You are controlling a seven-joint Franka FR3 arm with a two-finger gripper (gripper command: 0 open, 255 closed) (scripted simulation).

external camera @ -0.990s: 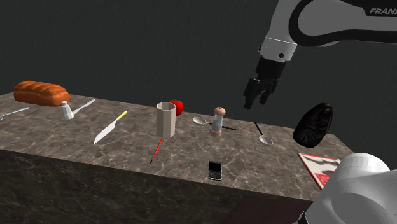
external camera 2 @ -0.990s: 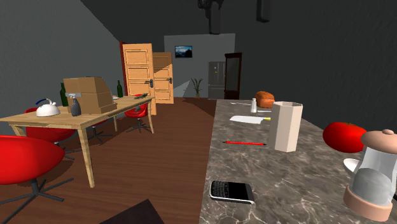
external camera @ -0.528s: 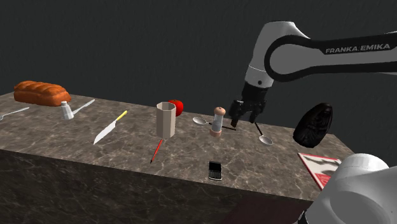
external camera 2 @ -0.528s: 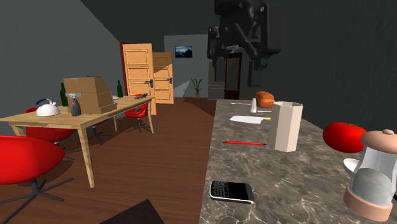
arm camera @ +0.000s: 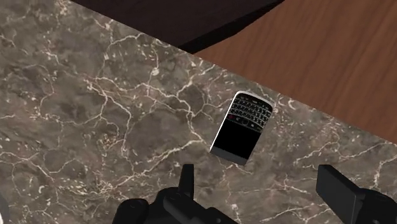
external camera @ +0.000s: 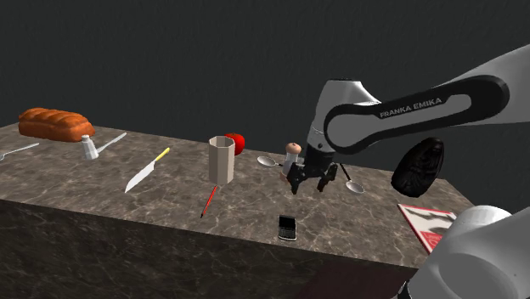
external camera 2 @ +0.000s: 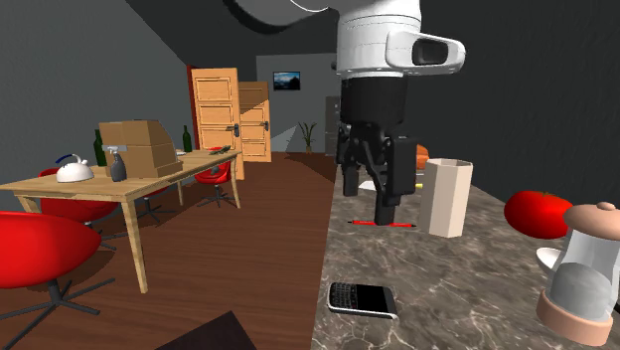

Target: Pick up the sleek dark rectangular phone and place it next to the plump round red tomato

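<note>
From where I stand, the job is in its first step, the reach for the phone [arm camera: 243, 126]; nothing has been lifted yet. The black pincer [external camera: 307, 185] hangs over the marbled counter [external camera: 102, 191] with its 2 fingers [arm camera: 334, 191] spread wide and nothing between them. The phone lies flat, screen and keypad up, close to the counter's edge. It sits below the pincer and a little ahead of the fingertips, not yet inside the gap, and its long side runs at a slant to the line between the 2 fingers. How high the tips hang above the stone is hard to judge from here, though they look well clear of it. The red tomato [external camera: 235, 141] sits well apart from the pincer, on the opposite side from the phone, just behind a pale faceted cup [external camera: 222, 160]. I'd say the next move calls for bringing the open hand squarely over the phone and turning the wrist so the fingers straddle its narrow width. Then it should sink almost to the stone before closing, since so thin a slab offers only its edges to grip.
</note>
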